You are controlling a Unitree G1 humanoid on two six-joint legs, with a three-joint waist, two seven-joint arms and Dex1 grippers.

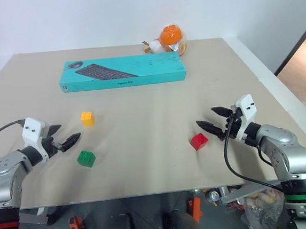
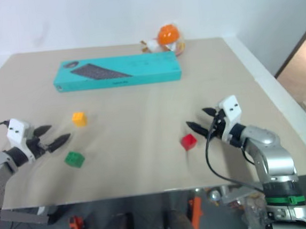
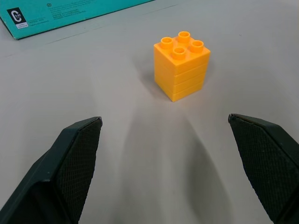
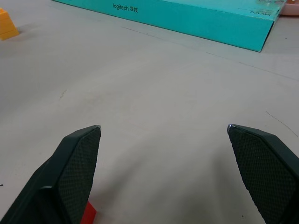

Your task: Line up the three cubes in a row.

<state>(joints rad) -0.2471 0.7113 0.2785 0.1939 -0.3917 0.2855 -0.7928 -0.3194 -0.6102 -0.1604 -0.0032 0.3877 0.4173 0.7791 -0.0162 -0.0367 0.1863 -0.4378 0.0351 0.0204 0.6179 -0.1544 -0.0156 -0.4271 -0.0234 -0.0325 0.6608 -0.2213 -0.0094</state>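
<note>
Both my left gripper [image 1: 63, 134] and right gripper [image 1: 213, 119] gape empty; a low approach could knock the red cube [image 1: 199, 141] askew

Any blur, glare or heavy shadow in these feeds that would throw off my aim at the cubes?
Left eye view: even light, yellow cube, green cube and red cube crisp. Right eye view: softer, slightly smeared. Left wrist view: yellow cube sharp, faint shadows on the table. Right wrist view: red cube mostly hidden behind one finger. No glare anywhere.
</note>
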